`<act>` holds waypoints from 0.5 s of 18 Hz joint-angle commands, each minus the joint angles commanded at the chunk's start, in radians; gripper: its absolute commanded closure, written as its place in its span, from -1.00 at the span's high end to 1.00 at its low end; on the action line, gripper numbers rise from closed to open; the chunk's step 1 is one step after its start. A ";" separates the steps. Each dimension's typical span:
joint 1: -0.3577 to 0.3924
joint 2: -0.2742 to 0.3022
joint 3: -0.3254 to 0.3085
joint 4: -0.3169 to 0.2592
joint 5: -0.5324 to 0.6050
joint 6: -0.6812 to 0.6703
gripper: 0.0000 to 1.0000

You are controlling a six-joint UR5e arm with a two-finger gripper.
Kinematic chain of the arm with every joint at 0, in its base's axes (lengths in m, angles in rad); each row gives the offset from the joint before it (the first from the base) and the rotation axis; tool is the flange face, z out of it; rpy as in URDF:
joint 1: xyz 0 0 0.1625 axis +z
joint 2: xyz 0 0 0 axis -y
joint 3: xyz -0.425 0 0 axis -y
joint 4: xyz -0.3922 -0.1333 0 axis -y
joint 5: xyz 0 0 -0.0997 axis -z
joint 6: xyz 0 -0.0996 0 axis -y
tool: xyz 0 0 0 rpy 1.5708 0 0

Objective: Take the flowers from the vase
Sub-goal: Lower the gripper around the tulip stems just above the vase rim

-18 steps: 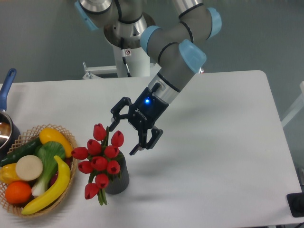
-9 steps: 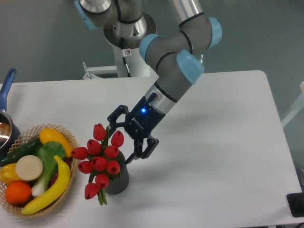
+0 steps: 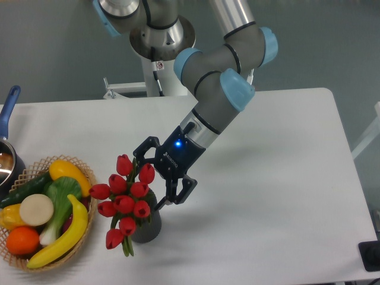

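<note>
Flowers: about ten red tulip buds [image 3: 126,199] on green stems and leaves, bunched together and standing in the vase at the front of the table, left of centre. The bunch spreads wider than the vase; one bud hangs low over the vase's left side with leaf tips pointing down.
Vase: a small dark grey ribbed cylinder [image 3: 148,225], upright on the table, mostly hidden behind the blooms, just right of the basket.
Gripper: a black two-finger gripper [image 3: 153,178] with a blue light on its body, tilted down and to the left, right beside the upper right of the bunch. Its fingers are spread apart. One fingertip sits by the topmost buds, the other reaches down to the vase's rim on the right. Whether either finger touches a bud or the vase cannot be told.
Arm: a grey robot arm [image 3: 217,89] with light blue joint caps, reaching from a base at the back of the table down toward the bunch.
Basket: a woven wicker basket [image 3: 84,170] at the front left, holding toy produce, among it a banana [image 3: 64,234], an orange [image 3: 23,240], a cucumber [image 3: 27,189] and a pale round slice [image 3: 36,209].
Pot: a dark pan with a blue handle [image 3: 8,113], cut off by the left edge.
Table: a white top [image 3: 279,178] with rounded corners.
</note>
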 joint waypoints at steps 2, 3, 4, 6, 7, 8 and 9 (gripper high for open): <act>-0.002 -0.005 0.006 0.000 0.002 -0.002 1.00; -0.003 -0.009 0.011 0.000 0.002 -0.003 1.00; -0.008 -0.011 0.015 0.000 0.002 -0.005 1.00; -0.020 -0.017 0.015 0.000 0.002 -0.003 1.00; -0.021 -0.017 0.015 0.000 0.002 -0.003 1.00; -0.023 -0.017 0.017 0.000 0.002 -0.005 1.00; -0.029 -0.018 0.018 0.000 0.002 -0.005 1.00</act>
